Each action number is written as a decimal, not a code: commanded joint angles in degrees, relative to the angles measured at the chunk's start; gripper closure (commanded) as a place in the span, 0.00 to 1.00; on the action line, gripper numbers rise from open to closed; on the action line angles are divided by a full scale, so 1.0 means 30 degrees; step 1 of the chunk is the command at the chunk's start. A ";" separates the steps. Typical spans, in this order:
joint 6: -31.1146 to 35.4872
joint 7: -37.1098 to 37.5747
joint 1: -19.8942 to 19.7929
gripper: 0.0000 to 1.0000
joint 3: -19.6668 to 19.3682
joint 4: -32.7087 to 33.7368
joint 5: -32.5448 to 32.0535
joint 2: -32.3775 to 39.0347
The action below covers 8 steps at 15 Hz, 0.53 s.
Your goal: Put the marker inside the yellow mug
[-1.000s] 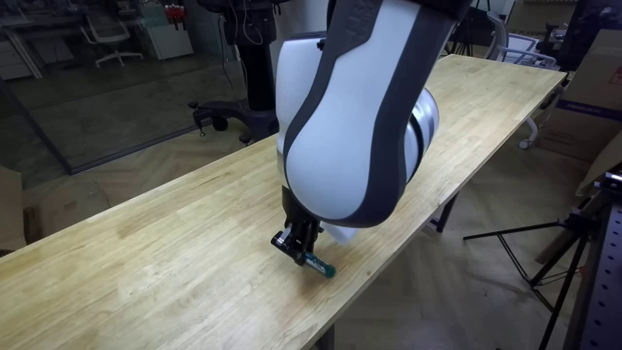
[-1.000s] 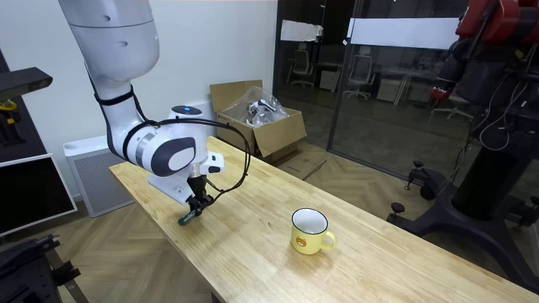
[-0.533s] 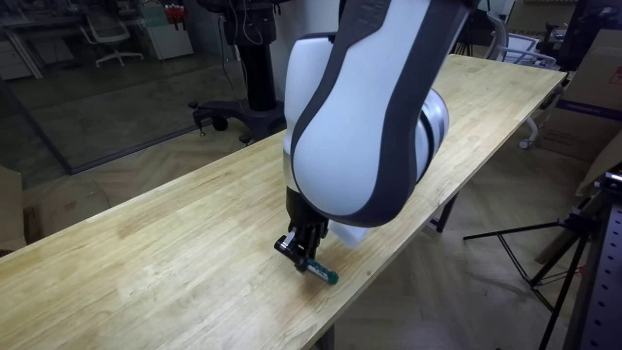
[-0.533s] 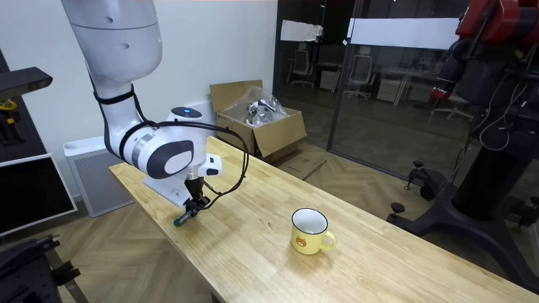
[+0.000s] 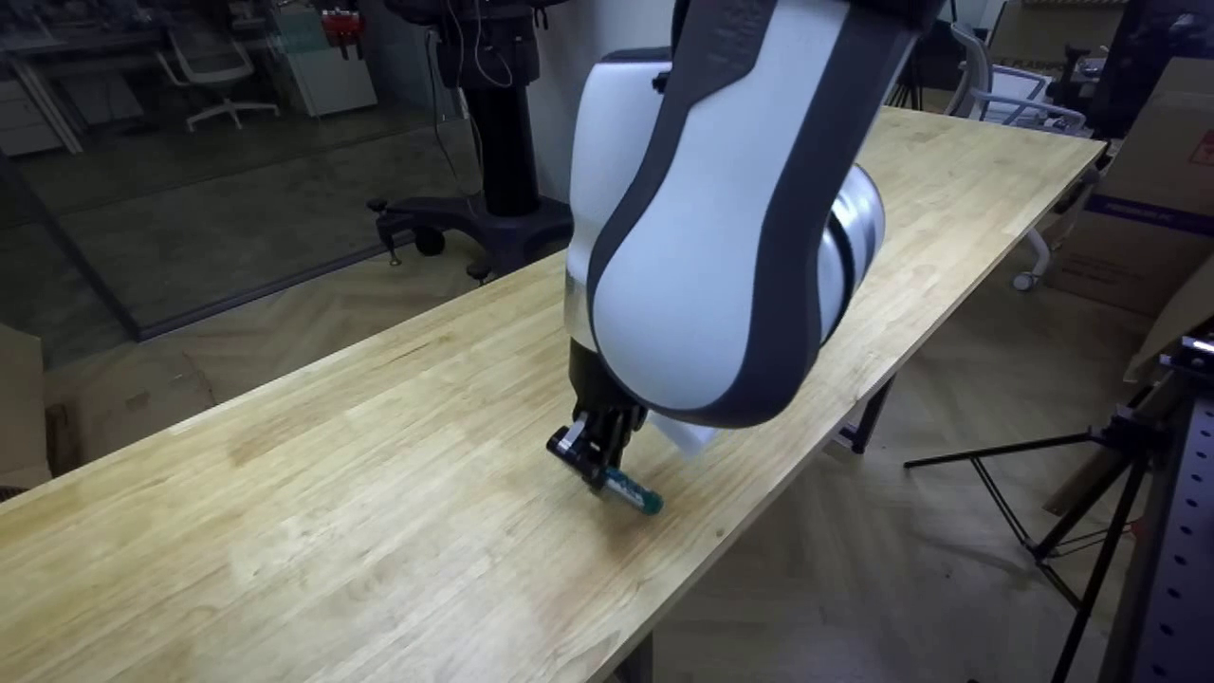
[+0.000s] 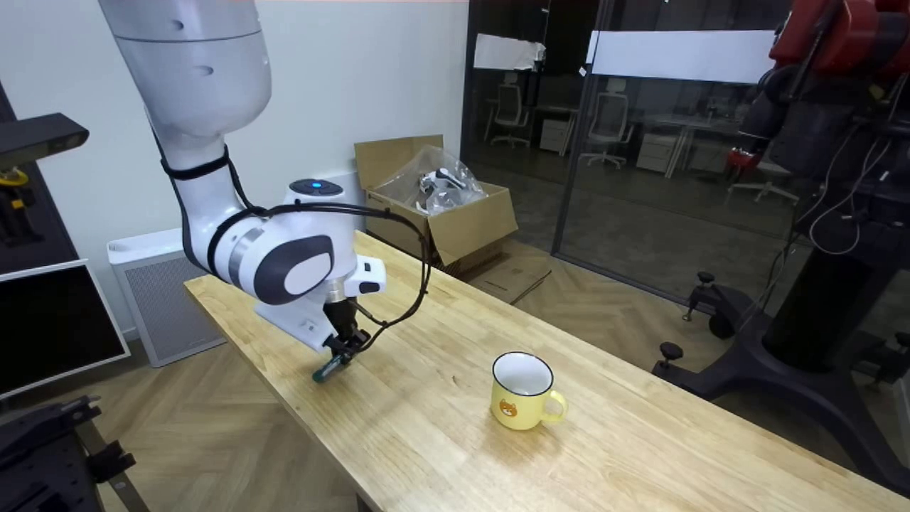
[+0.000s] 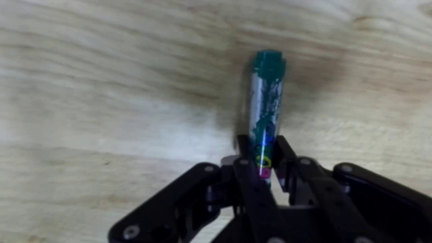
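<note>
Wrist view: pincer [image 7: 261,153] clamped on the marker [image 7: 266,101], its teal-green end sticking out. In an exterior view: pincer and marker over the desk [image 5: 332,503]. In an exterior view: yellow mug [image 6: 525,412] upright on the desk, well apart from pincer and marker.

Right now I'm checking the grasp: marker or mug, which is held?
The green marker, clamped in the gripper; the yellow mug stands apart on the table.

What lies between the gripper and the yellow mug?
Only wooden tabletop shows between the gripper, which holds the marker, and the yellow mug in an exterior view; a black cable loops above, near the gripper.
</note>
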 commanded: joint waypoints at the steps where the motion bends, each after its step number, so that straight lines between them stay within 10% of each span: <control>1: 0.1884 0.1165 0.1859 0.95 -0.3315 -0.1650 -0.0046 -0.2418; 5: 0.1873 0.0641 0.1011 0.95 -0.4605 -0.2188 0.0115 -0.4452; 8: -0.1036 -0.0189 -0.3756 0.95 -0.0445 -0.1506 0.0638 -0.5752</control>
